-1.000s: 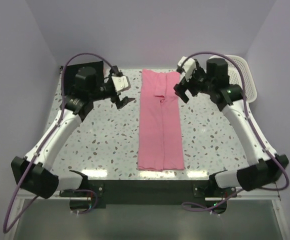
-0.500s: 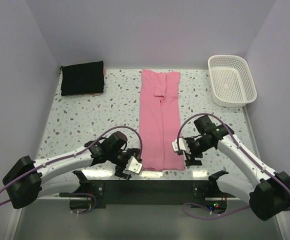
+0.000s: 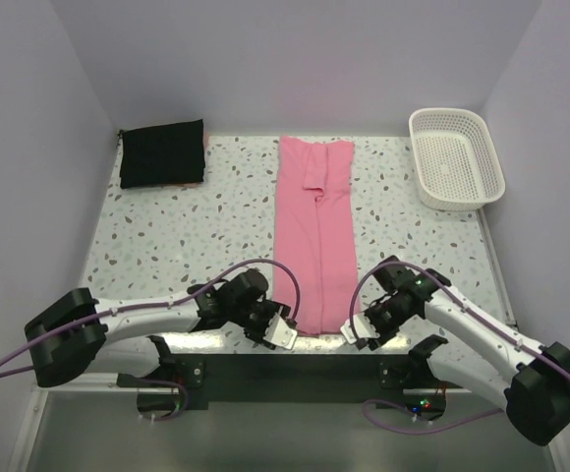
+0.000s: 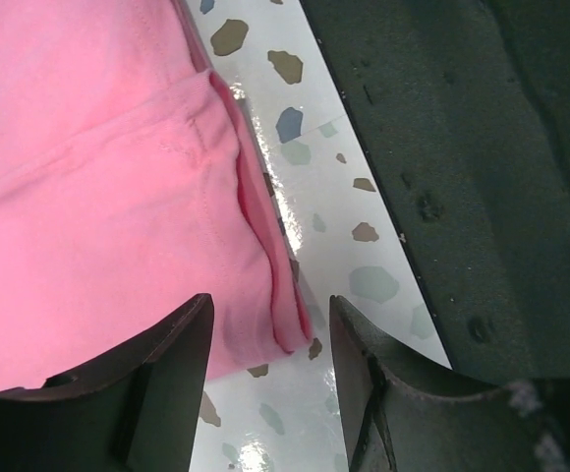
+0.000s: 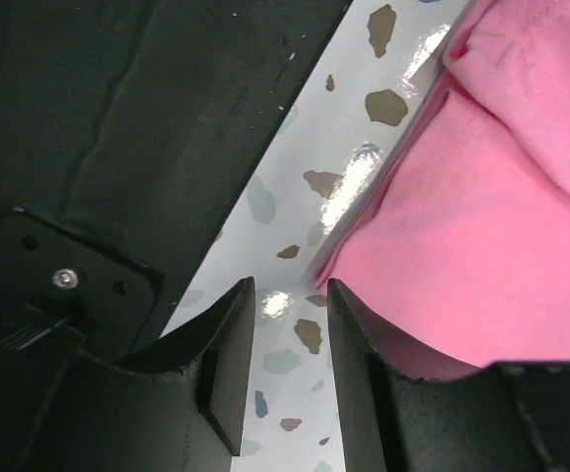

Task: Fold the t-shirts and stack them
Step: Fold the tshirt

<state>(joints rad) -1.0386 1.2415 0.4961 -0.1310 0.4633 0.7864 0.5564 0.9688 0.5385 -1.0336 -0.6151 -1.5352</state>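
**Overhead view:** A pink t-shirt [image 3: 312, 236], folded lengthwise into a narrow strip, lies down the middle of the speckled table [image 3: 167, 246], running from the far edge to the near edge. A black garment [image 3: 162, 153], folded into a rectangle, rests at the far left corner, well apart from the pink strip. A white basket [image 3: 457, 202] sits at the far right corner. Both arms reach low along the near edge. The left claw [image 3: 283, 334] is at the strip's near left corner and the right claw [image 3: 352, 334] at its near right corner.

**Left wrist view:** The left claw [image 4: 268, 324] stands spread, its two dark fingers [image 4: 167, 374] apart. The layered corner of the pink t-shirt [image 4: 98, 197] lies in the gap between them. One finger is over the fabric and the other over bare table [image 4: 334, 197]. The hem shows stacked folds along its edge. No fabric is seen clamped. A dark frame [image 4: 482, 147] borders the table.

**Right wrist view:** The right claw [image 5: 290, 295] is parted by a narrow gap, through which glossy speckled table [image 5: 295, 197] shows. The corner of the pink t-shirt [image 5: 491, 246] reaches just beside one finger, its edge passing behind that finger's tip. The fabric lies flat on the table, with a raised fold further in. The dark frame [image 5: 147, 118] runs along the table edge, and a screw [image 5: 64, 280] is set in a plate on it.
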